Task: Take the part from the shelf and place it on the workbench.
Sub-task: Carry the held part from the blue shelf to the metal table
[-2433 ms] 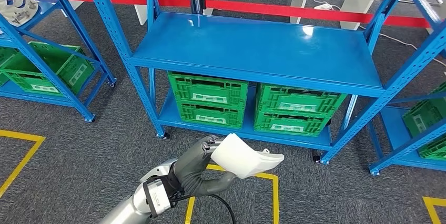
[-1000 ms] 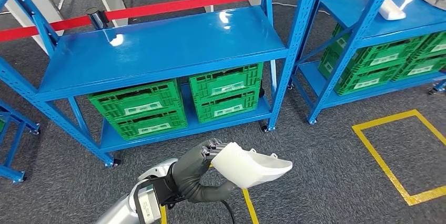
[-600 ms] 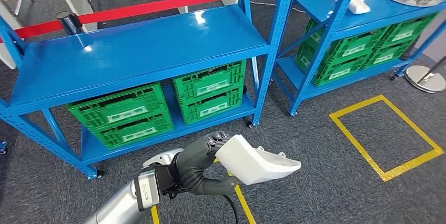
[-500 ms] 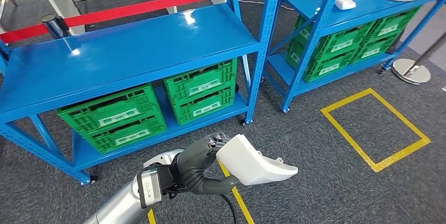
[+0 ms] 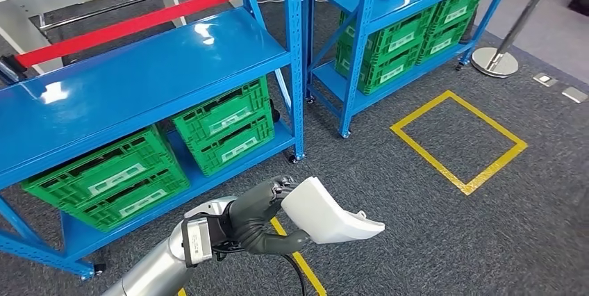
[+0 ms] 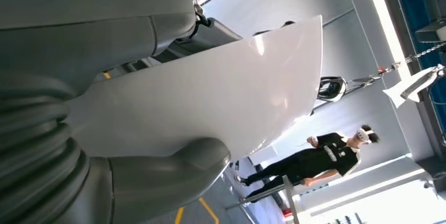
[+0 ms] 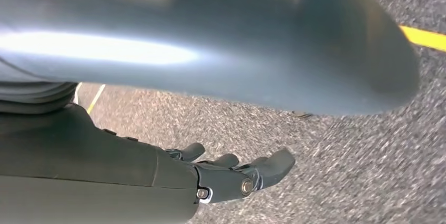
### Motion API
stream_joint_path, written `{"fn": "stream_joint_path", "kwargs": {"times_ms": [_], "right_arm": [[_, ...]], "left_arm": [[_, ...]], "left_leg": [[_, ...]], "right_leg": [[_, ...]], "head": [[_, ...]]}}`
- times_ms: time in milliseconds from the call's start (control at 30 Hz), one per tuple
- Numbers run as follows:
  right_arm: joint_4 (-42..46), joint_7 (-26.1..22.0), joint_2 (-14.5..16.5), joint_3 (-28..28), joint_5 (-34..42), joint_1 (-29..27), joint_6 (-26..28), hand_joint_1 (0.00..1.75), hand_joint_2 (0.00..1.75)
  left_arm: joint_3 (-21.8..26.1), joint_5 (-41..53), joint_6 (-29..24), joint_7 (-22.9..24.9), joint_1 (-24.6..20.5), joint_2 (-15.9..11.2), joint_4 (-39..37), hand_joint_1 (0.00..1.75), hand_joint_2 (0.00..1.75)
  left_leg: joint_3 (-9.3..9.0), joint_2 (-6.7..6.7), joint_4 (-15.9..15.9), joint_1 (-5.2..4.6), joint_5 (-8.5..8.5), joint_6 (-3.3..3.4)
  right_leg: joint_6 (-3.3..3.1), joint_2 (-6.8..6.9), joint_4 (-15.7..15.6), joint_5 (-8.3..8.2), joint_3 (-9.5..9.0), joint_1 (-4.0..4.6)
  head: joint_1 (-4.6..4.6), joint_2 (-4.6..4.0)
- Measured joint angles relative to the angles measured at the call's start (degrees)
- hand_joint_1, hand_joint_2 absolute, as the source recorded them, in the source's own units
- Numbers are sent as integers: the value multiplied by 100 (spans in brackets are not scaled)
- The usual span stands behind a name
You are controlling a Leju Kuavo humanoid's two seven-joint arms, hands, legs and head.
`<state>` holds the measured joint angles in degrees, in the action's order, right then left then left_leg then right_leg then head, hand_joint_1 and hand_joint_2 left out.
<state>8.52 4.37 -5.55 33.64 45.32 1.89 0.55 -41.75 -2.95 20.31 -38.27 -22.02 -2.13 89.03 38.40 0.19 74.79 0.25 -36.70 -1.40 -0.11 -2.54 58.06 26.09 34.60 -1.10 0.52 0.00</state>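
We carry the white part (image 5: 326,211) clamped in our left hand (image 5: 258,214), fingers wrapped beneath so it rides level, while our right hand (image 7: 231,174) hangs loosely empty.

Two blue shelving units (image 5: 139,80) are standing side by side, the second (image 5: 361,25) to the right of the first. Four green crates (image 5: 222,126) are sitting under the first unit's top shelf, and more, their number unclear, under the second. One white part (image 5: 326,212) is showing on the second's top shelf, and one person (image 6: 315,161) is standing in the left wrist view.
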Motion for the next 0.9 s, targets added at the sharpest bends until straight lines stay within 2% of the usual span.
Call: {"fn": "stream_joint_path", "kwargs": {"times_ms": [33, 67, 133, 167, 200, 267, 300, 333, 400, 433, 467, 500, 533, 567, 633, 667, 700, 767, 800, 833, 900], "right_arm": [[-2, -21, 0, 0, 2, -3, 0, 0, 0], [-4, -51, 0, -1, 12, -5, 0, 0, 0], [-4, -129, -3, -10, 55, 0, 0, 0, 0], [-4, -175, -10, -21, 82, 1, 0, 0, 0], [-5, -219, -20, -35, 111, -5, 0, 0, 0], [-9, -293, -49, -75, 175, -39, -3, 0, 0], [-11, -320, -63, -96, 207, -51, -10, 0, 0], [-13, -342, -78, -116, 233, -52, -15, 0, 0], [-13, -377, -111, -137, 252, -30, -16, 0, 0], [-13, -389, -125, -140, 246, -20, -14, 0, 0], [-13, -393, -138, -140, 229, -16, -14, 0, 0], [-13, -392, -146, -140, 209, -17, -16, 0, 0], [-13, -389, -157, -140, 184, -20, -17, 0, 0], [-13, -384, -170, -140, 163, -23, -17, 0, 0], [-13, -384, -203, -140, 132, -9, -16, 0, 0], [-13, -385, -217, -140, 123, 0, -14, 0, 0], [-13, -384, -228, -140, 115, 7, -15, 0, 0], [-14, -348, -245, -139, 105, 0, -16, 0, 0], [-15, -329, -252, -139, 103, -6, -18, 0, 0], [-16, -315, -259, -138, 103, -11, -16, 0, 0], [-17, -333, -270, -138, 103, -10, -12, 0, 0]], "left_arm": [[0, -7, 4, -4, 0, -7, -1, 175, 175], [0, -19, 9, -13, -2, -10, -1, 175, 175], [-1, -50, 30, -36, -4, -9, -2, 175, 175], [-2, -60, 43, -45, -4, -6, -3, 175, 175], [-3, -65, 56, -50, -4, 2, -4, 175, 175], [-4, -65, 87, -60, -8, 45, -5, 175, 175], [-4, -65, 113, -64, -13, 78, -6, 175, 175], [-4, -66, 146, -65, -17, 108, -8, 175, 175], [-4, -66, 209, -49, -21, 140, -26, 175, 175], [-4, -66, 225, -41, -20, 143, -44, 175, 175], [-4, -62, 233, -34, -19, 143, -66, 175, 175], [-4, -58, 234, -33, -18, 143, -86, 175, 175], [-4, -55, 231, -33, -18, 145, -99, 175, 175], [-4, -49, 226, -33, -18, 151, -107, 175, 175], [-5, -31, 207, -26, -19, 169, -107, 175, 175], [-5, -19, 195, -14, -19, 176, -102, 175, 175], [-6, -9, 186, 7, -18, 182, -98, 175, 175], [-7, -31, 180, 56, -19, 192, -89, 175, 175], [-8, -60, 183, 80, -21, 202, -84, 175, 175], [-9, -93, 186, 101, -23, 210, -76, 175, 175], [-14, -137, 192, 145, -17, 217, -66, 175, 175]], "left_leg": [[-101, -22, -223, 2, 174, 16], [-286, -89, -621, 8, 404, 34], [-620, -343, -1374, 26, 696, 75], [-698, -431, -1565, 25, 740, 97], [-715, -462, -1626, 14, 732, 125], [-720, -338, -1648, 1, 764, 202], [-726, -272, -1665, 6, 782, 247], [-732, -196, -1682, 15, 797, 284], [-727, -38, -1691, 8, 802, 325], [-721, 47, -1689, -1, 798, 332], [-718, 133, -1688, -8, 794, 337], [-716, 215, -1685, -13, 789, 338], [-718, 292, -1682, -15, 781, 335], [-724, 361, -1675, -17, 769, 326], [-739, 474, -1654, -39, 735, 287], [-750, 521, -1648, -52, 717, 258], [-762, 568, -1651, -63, 704, 230], [-786, 651, -1669, -72, 685, 168], [-782, 600, -1642, -69, 647, 133], [-735, 480, -1523, -64, 555, 98], [-457, 153, -902, -44, 207, 46]], "right_leg": [[9, -77, 2, -7, -2, -1], [22, -151, 4, -14, -5, -3], [70, -286, 14, -34, 16, 1], [108, -346, 14, -48, 40, -3], [154, -400, 9, -65, 65, -12], [239, -460, -1, -91, 102, -42], [266, -376, 58, -55, 136, -39], [287, -236, 224, 48, 218, -26], [315, 84, 894, 410, 539, 2], [329, 157, 1290, 584, 728, 4], [335, 190, 1565, 674, 856, 4], [337, 207, 1642, 661, 881, 4], [330, 230, 1475, 545, 776, 5], [316, 289, 1095, 366, 554, 9], [251, 532, 302, 108, 110, 39], [214, 618, 83, 58, -9, 58], [178, 651, 12, 60, -37, 75], [122, 535, 4, 38, -29, 72], [94, 479, -10, 25, -32, 55], [65, 424, -25, 10, -37, 35], [29, 309, -39, -5, -39, 10]], "head": [[-3, 0], [-6, 0], [-10, 0], [-9, 0], [-8, 0], [-6, 0], [7, 0], [28, 0], [72, 0], [83, 0], [85, 0], [87, 0], [89, 0], [90, 0], [90, 0], [87, 0], [84, 0], [79, 0], [74, 0], [65, 0], [40, 0]]}}
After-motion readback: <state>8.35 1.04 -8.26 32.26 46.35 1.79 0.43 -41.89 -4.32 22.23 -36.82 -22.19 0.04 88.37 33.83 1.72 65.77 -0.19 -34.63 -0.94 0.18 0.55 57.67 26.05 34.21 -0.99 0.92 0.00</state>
